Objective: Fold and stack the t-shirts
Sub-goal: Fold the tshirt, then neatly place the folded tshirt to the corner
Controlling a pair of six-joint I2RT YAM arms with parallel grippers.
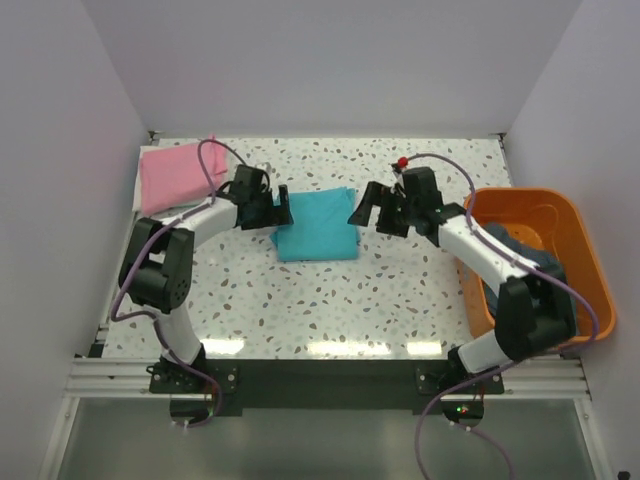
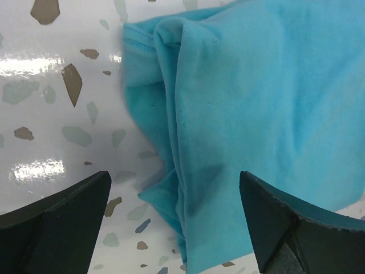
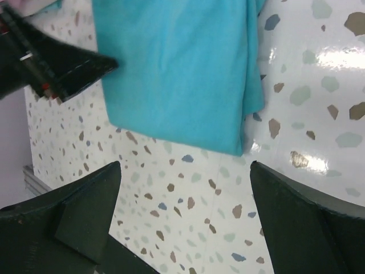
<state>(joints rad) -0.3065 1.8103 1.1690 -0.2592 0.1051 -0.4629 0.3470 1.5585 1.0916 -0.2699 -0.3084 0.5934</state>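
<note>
In the middle of the speckled table (image 1: 330, 300) lies the turquoise t-shirt (image 1: 315, 225), folded into a rough rectangle, with both arms reaching in at it from either side. My left gripper (image 1: 282, 210) is at the shirt's left edge, jaws spread wide. In the left wrist view its two dark fingers (image 2: 57, 228) straddle the layered, slightly rumpled hem, with cloth and bare table between them. I cannot tell whether they touch the fabric.

My right gripper (image 1: 365, 212) sits just beside the shirt's right edge, also wide apart and holding nothing. In the right wrist view only speckled table shows between its fingers (image 3: 308, 222), and the shirt's folded edge lies just beyond them. The left gripper shows in that view too, on the shirt's other side, with small red and white marks on it — too small for me to read.

The pink t-shirt (image 1: 175, 177) lies folded in the far left corner, well apart from the turquoise one. At the right edge of the table stands the orange tub (image 1: 590, 260), and the dark grey-blue t-shirt (image 1: 525, 248) is bunched inside it — partly hidden behind the right arm.
</note>
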